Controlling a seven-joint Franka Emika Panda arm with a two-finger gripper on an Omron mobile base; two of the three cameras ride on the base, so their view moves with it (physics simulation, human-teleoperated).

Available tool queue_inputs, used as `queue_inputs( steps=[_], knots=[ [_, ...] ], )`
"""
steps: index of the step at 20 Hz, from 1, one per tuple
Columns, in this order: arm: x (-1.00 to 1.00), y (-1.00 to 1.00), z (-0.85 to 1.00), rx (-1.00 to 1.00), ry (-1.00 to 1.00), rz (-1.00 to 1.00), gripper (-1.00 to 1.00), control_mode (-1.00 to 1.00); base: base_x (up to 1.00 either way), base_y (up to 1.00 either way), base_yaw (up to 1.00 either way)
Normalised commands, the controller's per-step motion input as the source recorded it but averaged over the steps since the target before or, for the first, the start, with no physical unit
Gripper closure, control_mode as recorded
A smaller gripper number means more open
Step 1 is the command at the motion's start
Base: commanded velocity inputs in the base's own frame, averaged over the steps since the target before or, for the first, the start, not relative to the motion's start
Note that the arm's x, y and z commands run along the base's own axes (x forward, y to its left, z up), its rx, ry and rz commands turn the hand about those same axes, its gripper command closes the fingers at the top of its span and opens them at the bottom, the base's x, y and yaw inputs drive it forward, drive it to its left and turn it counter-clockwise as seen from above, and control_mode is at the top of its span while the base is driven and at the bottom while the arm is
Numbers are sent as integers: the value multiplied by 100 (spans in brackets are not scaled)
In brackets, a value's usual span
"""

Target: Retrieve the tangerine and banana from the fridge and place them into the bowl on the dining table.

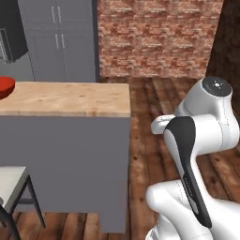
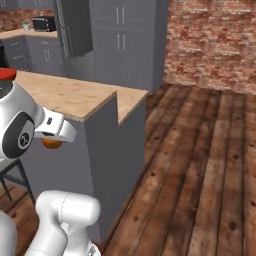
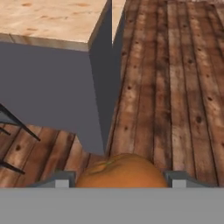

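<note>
We're mid-carry w/ fruit no. 1: the dining table (image 1: 70, 99) stands ahead-left of us, the red bowl (image 1: 5, 87) at its far left end, and the gripper (image 3: 119, 177) is clamped on the tangerine (image 3: 118, 172), so next we judge a lift & reach left over the bowl.

Arm folded low, pincer (image 3: 120, 178) clamping tangerine (image 3: 119, 171)

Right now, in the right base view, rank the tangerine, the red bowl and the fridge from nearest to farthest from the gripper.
1. The tangerine: held in the gripper, below table height.
2. The bowl: on the dining table, at the view's left edge.
3. The fridge: beyond the table, against the back cabinets.
</note>
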Motion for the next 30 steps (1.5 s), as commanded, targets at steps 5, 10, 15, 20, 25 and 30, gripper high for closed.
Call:
queue_inputs(
  steps=[5, 10, 15, 20, 25, 30],
  knots=[
    [0, 0, 0, 0, 0, 0, 100, 100, 0, 78, -22],
    [0, 0, 0, 0, 0, 0, 100, 100, -1, 78, -21],
    [0, 0, 0, 0, 0, 0, 100, 100, -1, 69, -19],
    [0, 0, 0, 0, 0, 0, 100, 100, 0, 57, -18],
    [0, 0, 0, 0, 0, 0, 100, 100, 0, 48, -16],
    [0, 0, 0, 0, 0, 0, 100, 100, 0, 45, -15]
  ],
)
